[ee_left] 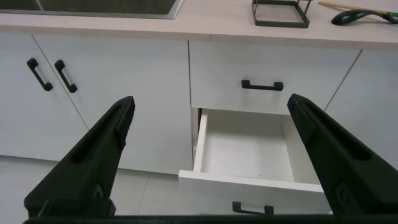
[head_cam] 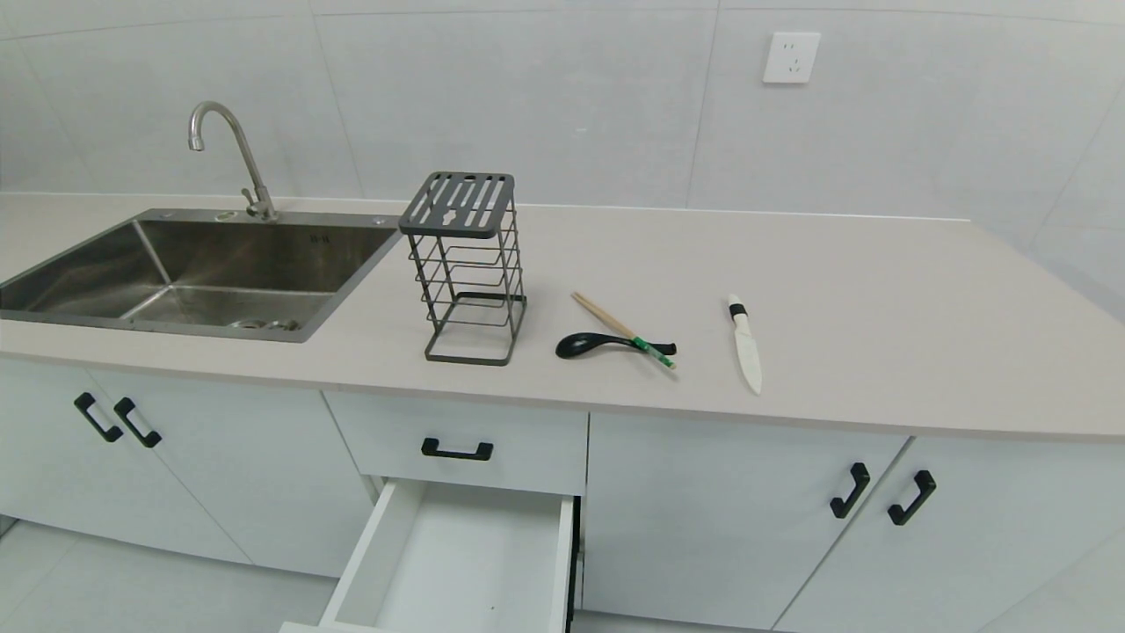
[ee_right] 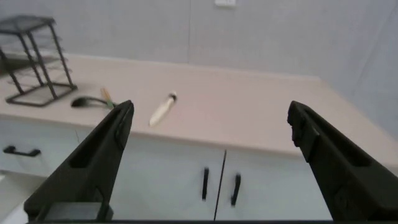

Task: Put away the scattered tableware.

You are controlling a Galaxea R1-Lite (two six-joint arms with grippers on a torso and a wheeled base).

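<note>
Tableware sat scattered on the beige countertop (head_cam: 879, 290) right of the dark wire rack (head_cam: 466, 264): glossy black spoon (head_cam: 584, 345), wooden green-tipped chopsticks (head_cam: 615, 325) crossing its handle, then white black-banded knife (head_cam: 747, 347), long axis running near-to-far. Left gripper (ee_left: 211, 106) gaped at the open white drawer (ee_left: 249, 155); right gripper (ee_right: 211, 107), also spread and empty, faced the knife, likely the nearer arm.

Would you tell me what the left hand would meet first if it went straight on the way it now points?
The left hand would most likely meet the pulled-out white drawer first, though depth is unclear.
</note>
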